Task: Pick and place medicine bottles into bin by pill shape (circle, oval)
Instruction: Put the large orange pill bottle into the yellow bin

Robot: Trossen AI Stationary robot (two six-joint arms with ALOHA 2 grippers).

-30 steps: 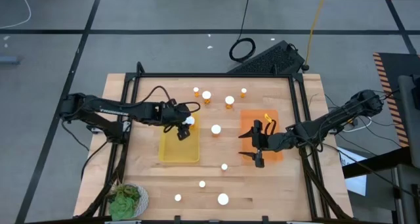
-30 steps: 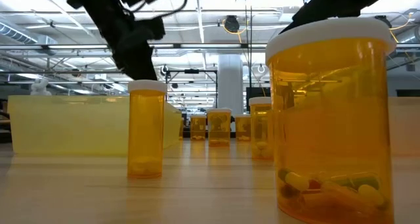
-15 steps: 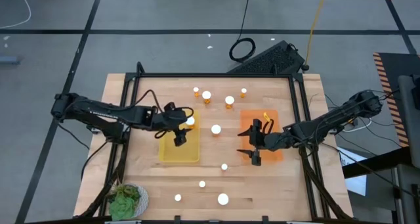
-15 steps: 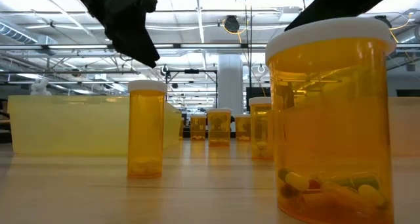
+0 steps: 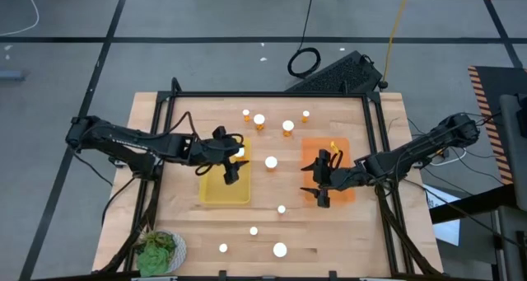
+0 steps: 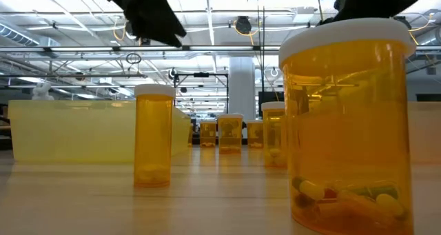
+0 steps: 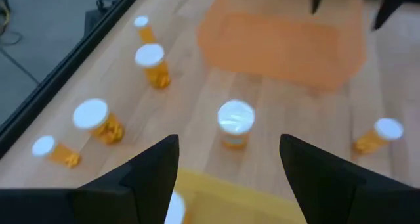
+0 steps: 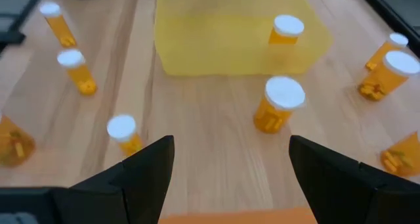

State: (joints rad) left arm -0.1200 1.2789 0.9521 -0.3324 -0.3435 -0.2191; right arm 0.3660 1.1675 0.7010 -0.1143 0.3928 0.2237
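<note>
The left gripper (image 5: 231,172) is seen over the yellow tray (image 5: 224,191), jaws spread wide with nothing held; one medicine bottle (image 5: 239,152) stands in that tray's far corner. A bottle (image 5: 271,161) stands on the counter (image 5: 185,223) between the trays. The right gripper (image 5: 322,183) is held over the orange tray (image 5: 344,145), jaws wide apart and empty. Other bottles are scattered upright across the counter.

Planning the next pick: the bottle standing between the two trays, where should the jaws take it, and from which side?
Grip the bottle by its amber body just under the white cap, coming straight down from above. It stands upright and alone between the yellow tray and orange tray, so the jaws likely have room on both sides.
</note>
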